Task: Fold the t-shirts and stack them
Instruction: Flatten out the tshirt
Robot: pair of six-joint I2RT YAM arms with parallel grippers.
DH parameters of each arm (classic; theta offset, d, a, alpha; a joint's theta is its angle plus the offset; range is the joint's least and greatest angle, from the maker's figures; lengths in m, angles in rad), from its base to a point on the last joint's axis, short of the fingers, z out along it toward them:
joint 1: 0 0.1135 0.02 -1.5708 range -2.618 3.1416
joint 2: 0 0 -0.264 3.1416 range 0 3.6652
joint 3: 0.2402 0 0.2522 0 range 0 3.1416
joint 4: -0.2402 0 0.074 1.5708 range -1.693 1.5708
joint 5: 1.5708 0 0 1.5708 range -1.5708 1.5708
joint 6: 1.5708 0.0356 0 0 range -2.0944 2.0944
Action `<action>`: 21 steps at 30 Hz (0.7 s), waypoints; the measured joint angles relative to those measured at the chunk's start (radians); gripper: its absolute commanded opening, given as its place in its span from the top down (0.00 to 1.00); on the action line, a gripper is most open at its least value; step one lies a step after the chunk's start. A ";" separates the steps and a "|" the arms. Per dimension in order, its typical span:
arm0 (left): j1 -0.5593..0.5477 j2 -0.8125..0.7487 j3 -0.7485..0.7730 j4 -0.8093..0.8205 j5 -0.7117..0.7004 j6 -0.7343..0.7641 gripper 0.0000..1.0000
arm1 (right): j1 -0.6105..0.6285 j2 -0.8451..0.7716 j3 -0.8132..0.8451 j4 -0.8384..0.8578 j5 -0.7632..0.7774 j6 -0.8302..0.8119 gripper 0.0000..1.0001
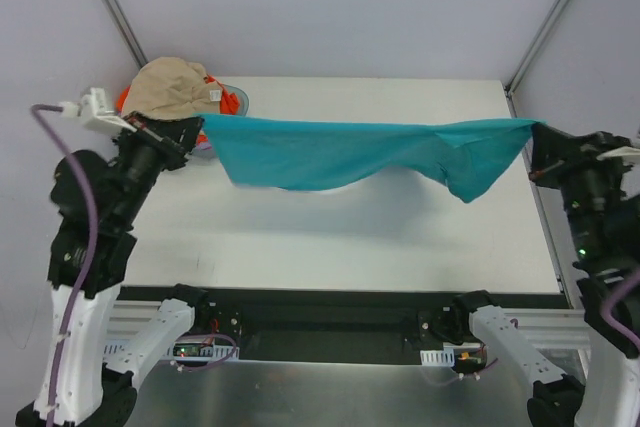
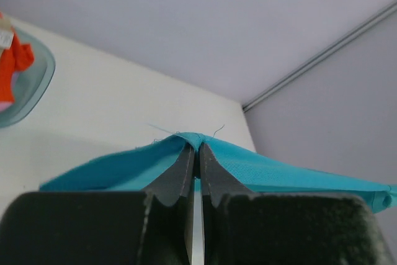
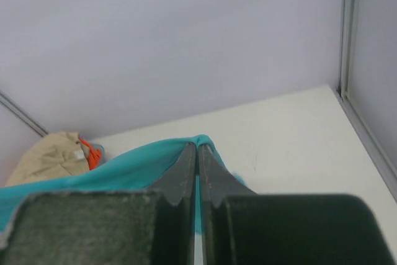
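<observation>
Jaws of the left end effector (image 2: pixel 198 147), at 9 o'clock over the bench (image 1: pixel 350 237), are pressed together on one edge of the teal t-shirt (image 1: pixel 340 152). The right end effector (image 3: pixel 198 148), at 3 o'clock, pinches the opposite end in the same way. The shirt hangs stretched between them above the bench, sagging toward 6 o'clock. At 11 o'clock the beige t-shirt (image 1: pixel 175 87) lies heaped over the orange t-shirt (image 1: pixel 232 99) in the basket (image 2: pixel 34 88).

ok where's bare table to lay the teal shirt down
Free: the table under the hanging teal shirt, back to the near edge, and the far right corner. Crowded: far left corner, where the basket holds the beige shirt and orange shirt.
</observation>
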 measured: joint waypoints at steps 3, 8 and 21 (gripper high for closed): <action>0.000 -0.064 0.102 -0.009 0.019 0.022 1.00 | 0.001 0.007 0.196 -0.064 -0.052 -0.043 0.99; -0.006 -0.144 0.220 -0.014 0.058 0.048 1.00 | 0.002 -0.008 0.396 -0.109 -0.151 -0.080 0.99; -0.006 -0.118 0.315 -0.033 0.082 0.096 1.00 | 0.002 -0.007 0.511 -0.182 -0.238 -0.145 0.99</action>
